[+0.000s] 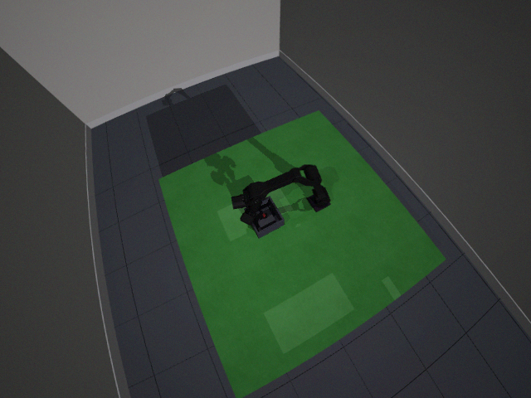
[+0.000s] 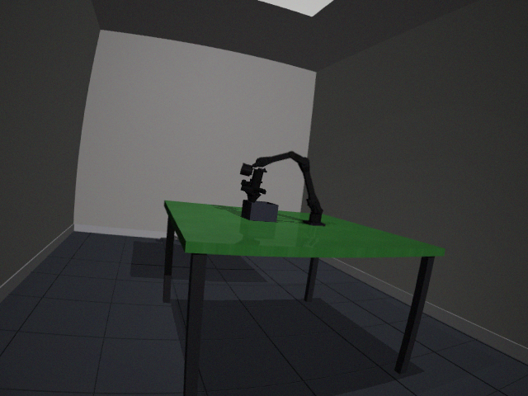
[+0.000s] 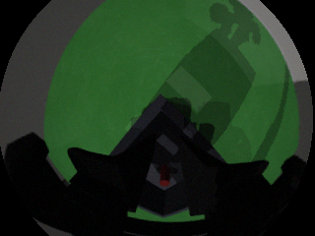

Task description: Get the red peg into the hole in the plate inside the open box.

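The green tabletop (image 1: 309,257) (image 2: 307,240) (image 3: 108,74) carries the arm (image 1: 279,182) (image 2: 310,183), its base at 2 o'clock from the box (image 1: 271,229) (image 2: 263,212) (image 3: 136,132) in the top view. Walls surround the red peg (image 1: 263,215) (image 3: 164,176); its seating is unclear. The hand (image 1: 260,212) (image 2: 252,200) (image 3: 166,138) stands slightly open, gripping nothing.

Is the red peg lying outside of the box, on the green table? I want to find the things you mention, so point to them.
No, the wrist view shows the red peg (image 1: 263,215) (image 3: 164,176) within the box's (image 1: 270,230) (image 2: 263,212) (image 3: 132,134) walls.

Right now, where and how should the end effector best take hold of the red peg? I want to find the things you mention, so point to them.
Likely by its upper end, coming straight down through the box's (image 1: 271,229) (image 2: 263,212) open top: the peg (image 1: 263,215) (image 3: 164,176) is inside, with walls around it.
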Robot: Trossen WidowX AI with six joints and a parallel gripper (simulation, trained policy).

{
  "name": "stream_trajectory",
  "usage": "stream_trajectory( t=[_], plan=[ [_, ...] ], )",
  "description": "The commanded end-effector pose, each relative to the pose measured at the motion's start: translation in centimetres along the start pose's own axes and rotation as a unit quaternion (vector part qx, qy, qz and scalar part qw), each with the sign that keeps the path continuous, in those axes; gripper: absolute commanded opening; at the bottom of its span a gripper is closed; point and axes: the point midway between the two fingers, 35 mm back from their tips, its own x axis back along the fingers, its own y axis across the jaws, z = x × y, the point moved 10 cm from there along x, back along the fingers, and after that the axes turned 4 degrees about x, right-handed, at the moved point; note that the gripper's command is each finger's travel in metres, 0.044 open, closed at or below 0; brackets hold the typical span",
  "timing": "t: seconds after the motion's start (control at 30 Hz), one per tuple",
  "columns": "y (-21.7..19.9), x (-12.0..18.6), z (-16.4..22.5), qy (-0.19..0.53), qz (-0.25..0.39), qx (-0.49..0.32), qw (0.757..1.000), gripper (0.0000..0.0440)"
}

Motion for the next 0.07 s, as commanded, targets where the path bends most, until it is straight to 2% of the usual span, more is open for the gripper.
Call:
stream_trajectory(
  t=[0.0, 0.03],
  plan=[
    [-1.41, 0.17, -1.58, -0.018, 0.015, -0.013, 1.000, 0.0138],
    [-1.59, 0.22, -1.74, -0.019, 0.017, -0.014, 1.000, 0.0139]
  ],
)
